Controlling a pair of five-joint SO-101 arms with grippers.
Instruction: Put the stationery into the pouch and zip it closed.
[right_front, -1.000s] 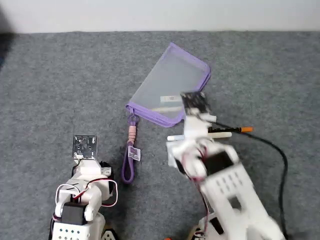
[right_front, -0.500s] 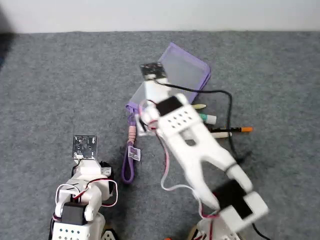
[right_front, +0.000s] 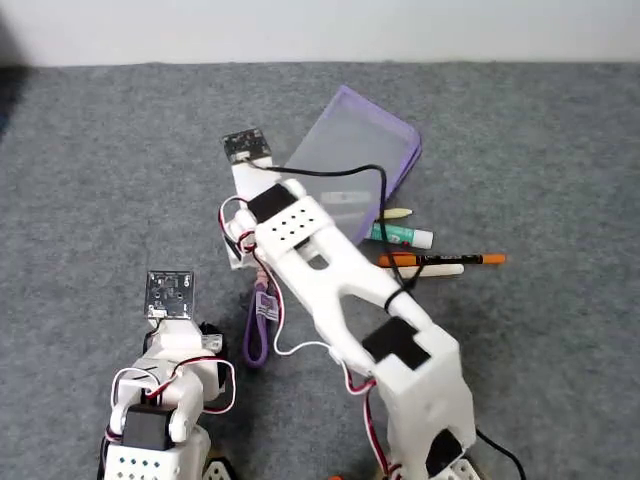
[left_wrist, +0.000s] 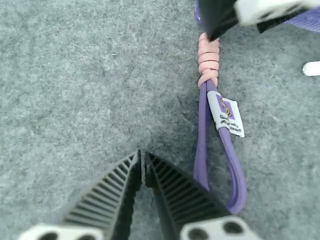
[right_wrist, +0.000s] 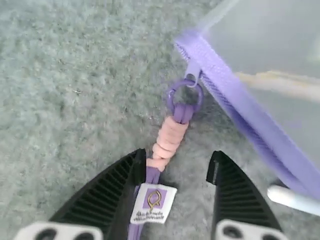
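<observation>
The left gripper (left_wrist: 142, 155) is seen at the near left of the grey carpeted table (right_front: 90, 150). Its jaws are pressed together on nothing, near a purple wrist strap (left_wrist: 201, 145). To its right, the right gripper (right_wrist: 177, 156) is held low over the strap's pink coil (right_wrist: 169, 136) — jaws apart, one to each side, not closed on it. The coil is hooked to the zip pull (right_wrist: 191, 76) at the near corner of the purple, see-through pouch (right_front: 365, 150), which lies flat mid-table. Further right, just beside the pouch, a green marker (right_front: 400, 235), an orange-tipped pen (right_front: 440, 260) and other pens are left out on the carpet. The pouch is judged light and floppy, likely to slide when tugged, so the coil or pull is taken as the firmest hold. The pens are judged stiff and smooth — best gripped across the middle of the barrel.
</observation>
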